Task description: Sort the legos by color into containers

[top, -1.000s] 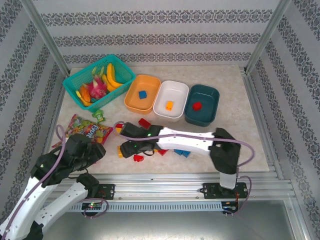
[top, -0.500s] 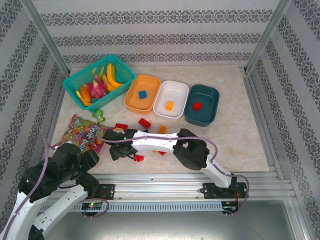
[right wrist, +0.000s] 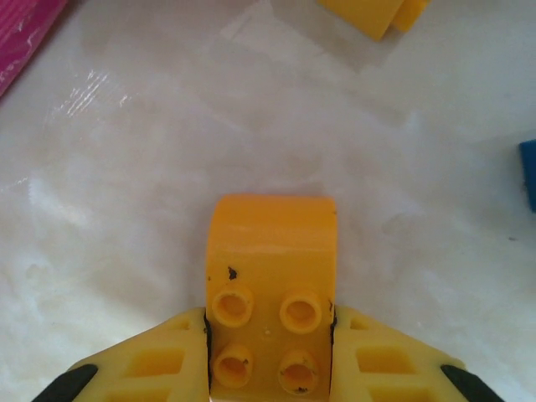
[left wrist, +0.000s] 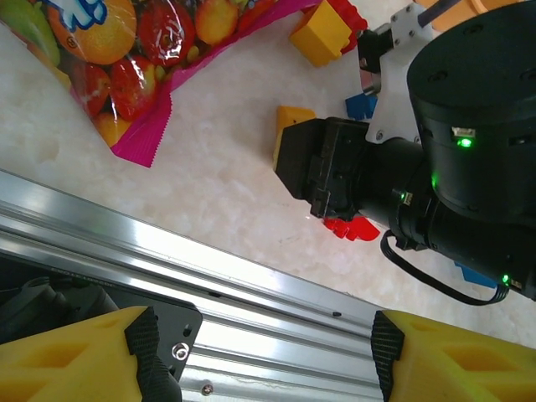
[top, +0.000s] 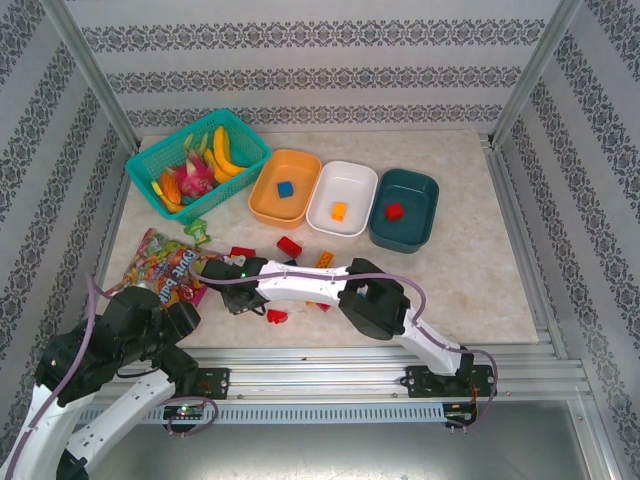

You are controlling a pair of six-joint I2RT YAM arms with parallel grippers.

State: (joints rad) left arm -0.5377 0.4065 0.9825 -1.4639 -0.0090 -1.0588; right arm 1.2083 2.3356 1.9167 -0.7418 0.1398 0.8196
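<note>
The right pincer [right wrist: 270, 356] is clamped on an orange-yellow lego [right wrist: 270, 268]. Its yellow fingers [right wrist: 151, 368] press the brick's two sides, and four studs face us. We cannot tell whether the brick touches the marble table [right wrist: 151, 134]. Ahead of the pincer and to its right lies a second yellow lego [right wrist: 373, 12], and a blue lego [right wrist: 528, 188] shows farther right. A pink corner of the snack bag [right wrist: 21, 38] sits ahead to its left.

From above, a red lego [top: 277, 316] lies just beside the pincer. Well beyond it stand three containers in a row. The orange bowl [top: 300, 165] holds a blue brick [top: 285, 188], the white bowl [top: 352, 183] an orange brick [top: 339, 210], and the teal bowl [top: 418, 192] a red brick [top: 394, 211]. A mesh basket [top: 170, 135] of toy fruit stands left of them.

The left pincer [left wrist: 268, 360] gapes wide and holds nothing, above the metal rail [left wrist: 251, 276].
</note>
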